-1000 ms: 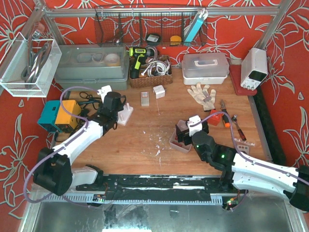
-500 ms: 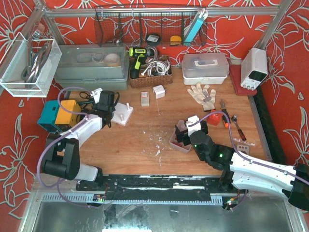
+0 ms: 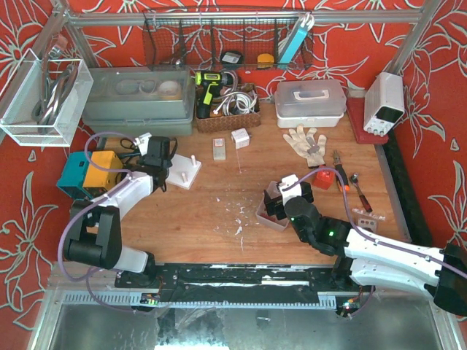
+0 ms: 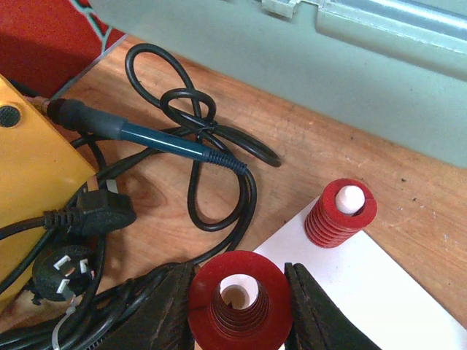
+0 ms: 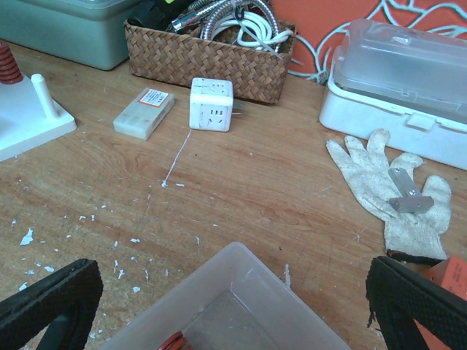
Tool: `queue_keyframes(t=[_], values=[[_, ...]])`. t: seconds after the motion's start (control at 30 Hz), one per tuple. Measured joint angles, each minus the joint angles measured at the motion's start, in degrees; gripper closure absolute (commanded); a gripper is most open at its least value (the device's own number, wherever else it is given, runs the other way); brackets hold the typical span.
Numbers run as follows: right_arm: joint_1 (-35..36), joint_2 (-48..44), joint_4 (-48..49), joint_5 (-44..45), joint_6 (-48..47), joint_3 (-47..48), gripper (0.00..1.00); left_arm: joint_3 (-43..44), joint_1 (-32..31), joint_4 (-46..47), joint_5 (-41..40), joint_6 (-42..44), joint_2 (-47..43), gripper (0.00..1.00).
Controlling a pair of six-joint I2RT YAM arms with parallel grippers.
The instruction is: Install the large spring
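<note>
The large red spring (image 4: 238,302) sits between my left gripper's black fingers (image 4: 310,310), which press on both its sides. It is above a white peg of the white base (image 4: 394,284); the peg tip shows through the coil. A smaller red spring (image 4: 340,214) sits on a second peg. In the top view my left gripper (image 3: 159,154) is at the base's left end (image 3: 186,175). My right gripper (image 5: 233,306) is open and empty above a clear plastic bin (image 5: 284,292), which shows in the top view (image 3: 266,217).
Black cables and a blue-handled soldering iron (image 4: 157,138) lie left of the base, beside a yellow box (image 4: 29,175). A grey lidded box (image 4: 328,65) stands behind. A wicker basket (image 5: 211,55), a white adapter cube (image 5: 211,103), a glove (image 5: 387,182) and a white box (image 5: 408,73) lie beyond the bin.
My left arm folded back and its gripper shifted a little left and down over the white base's left end. In the last half second it barely moved. The right arm stayed put.
</note>
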Motion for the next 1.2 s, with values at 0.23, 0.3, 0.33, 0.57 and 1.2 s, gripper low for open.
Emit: queue_keyframes(t=[0.23,0.3,0.33,0.57,1.2], values=[[-0.1,0.0,0.0,0.0,0.0,0.0,0.01,-0.7,1.0,2.2,1.1,-1.2,0.0,1.0],[-0.1,0.0,0.0,0.0,0.0,0.0,0.01,-0.8,1.1,2.6,1.3,-1.5,0.1,1.0],[-0.1,0.1,0.0,0.0,0.0,0.0,0.01,-0.9,1.1,2.8,1.3,-1.6,0.1,1.0],[-0.1,0.8,0.0,-0.1,0.0,0.0,0.01,-0.9,1.2,3.3,2.7,-2.3,0.2,1.0],[-0.5,3.2,0.2,-1.6,0.0,0.8,0.01,-0.4,1.3,-0.2,3.8,-2.8,-1.0,0.99]])
